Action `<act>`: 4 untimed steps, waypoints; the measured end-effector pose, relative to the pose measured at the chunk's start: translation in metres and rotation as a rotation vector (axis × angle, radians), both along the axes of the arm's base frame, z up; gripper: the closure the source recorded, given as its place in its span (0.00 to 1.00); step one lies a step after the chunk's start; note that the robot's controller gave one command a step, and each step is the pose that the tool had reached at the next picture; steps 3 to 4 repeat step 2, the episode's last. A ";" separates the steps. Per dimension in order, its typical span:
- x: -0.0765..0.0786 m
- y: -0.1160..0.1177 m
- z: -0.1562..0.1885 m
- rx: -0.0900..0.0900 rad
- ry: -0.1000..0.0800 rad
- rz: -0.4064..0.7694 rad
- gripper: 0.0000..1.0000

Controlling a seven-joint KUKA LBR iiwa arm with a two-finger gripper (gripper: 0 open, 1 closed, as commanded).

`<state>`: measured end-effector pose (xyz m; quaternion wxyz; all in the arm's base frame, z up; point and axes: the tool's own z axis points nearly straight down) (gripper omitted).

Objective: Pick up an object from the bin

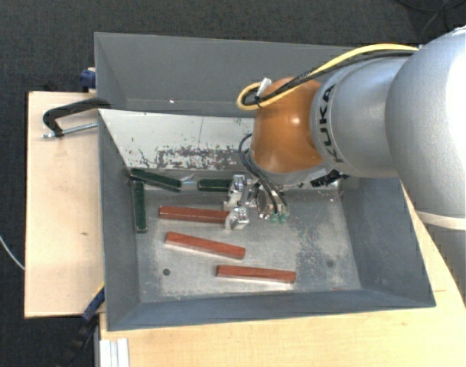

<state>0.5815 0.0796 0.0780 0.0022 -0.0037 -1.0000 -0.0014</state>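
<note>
My gripper (246, 203) hangs low over the middle of the bin, under the orange wrist cover. Its metal parts sit right at the right end of a flat red-brown stick (191, 215) that lies lengthwise on the bin floor. Whether it touches the stick I cannot tell. A short dark green stick (214, 183) lies just left of the gripper, near the back wall. A second red-brown stick (205, 245) lies slanted a little below the first.
A third red-brown stick (255, 274) lies near the front wall. Two more dark green sticks lie at the left: one slanted at the back (156, 179), one upright along the left wall (140, 207). The arm covers the bin's right back part.
</note>
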 end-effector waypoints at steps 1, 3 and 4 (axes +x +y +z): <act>0.000 0.000 0.000 0.000 -0.001 0.000 1.00; 0.002 0.009 0.178 0.001 -0.019 -0.020 1.00; 0.002 0.009 0.178 0.001 -0.019 -0.020 1.00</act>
